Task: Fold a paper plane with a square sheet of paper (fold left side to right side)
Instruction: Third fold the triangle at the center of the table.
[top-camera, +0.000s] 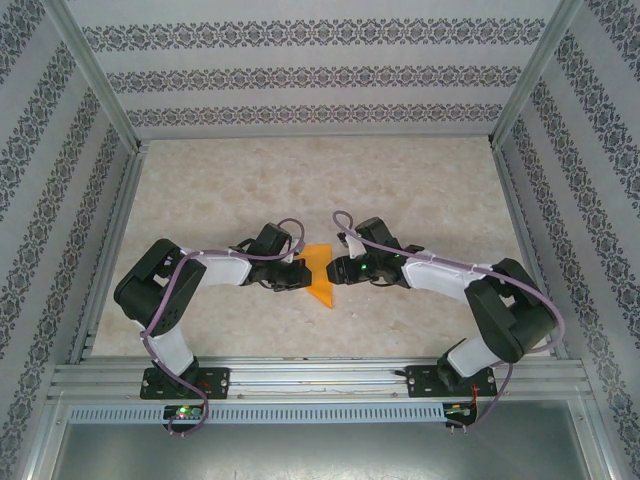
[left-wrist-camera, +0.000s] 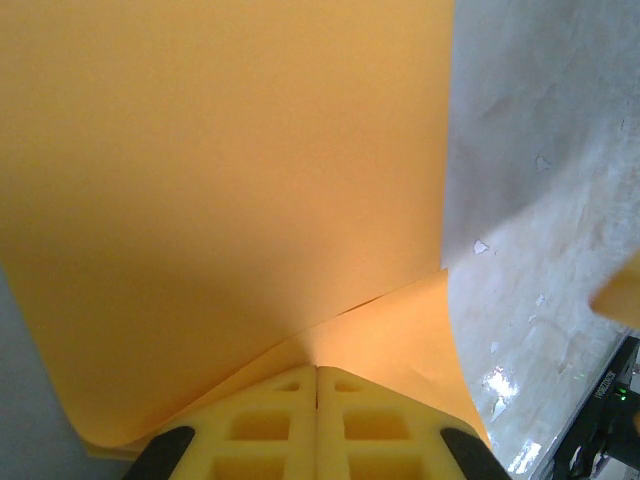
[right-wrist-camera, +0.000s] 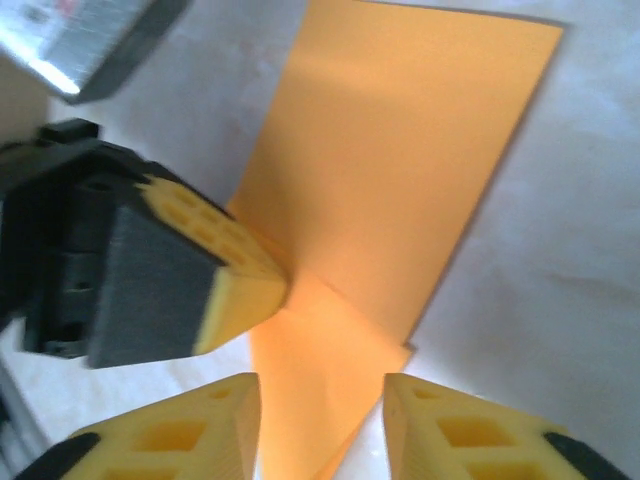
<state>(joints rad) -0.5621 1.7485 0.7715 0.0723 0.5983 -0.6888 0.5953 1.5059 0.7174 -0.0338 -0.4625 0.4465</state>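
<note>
The bright orange square sheet of paper sits between the arms. The left gripper is clamped on its corner, and the right gripper is just beside it, jaws parted astride the near flap.

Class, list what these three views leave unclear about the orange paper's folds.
- Top external: orange paper is too small to count creases.
- Left wrist: left gripper hides the pinched part, and the paper's top runs off-frame.
- Right wrist: the bottom edge cuts off the paper's near end between the right gripper fingers.
</note>
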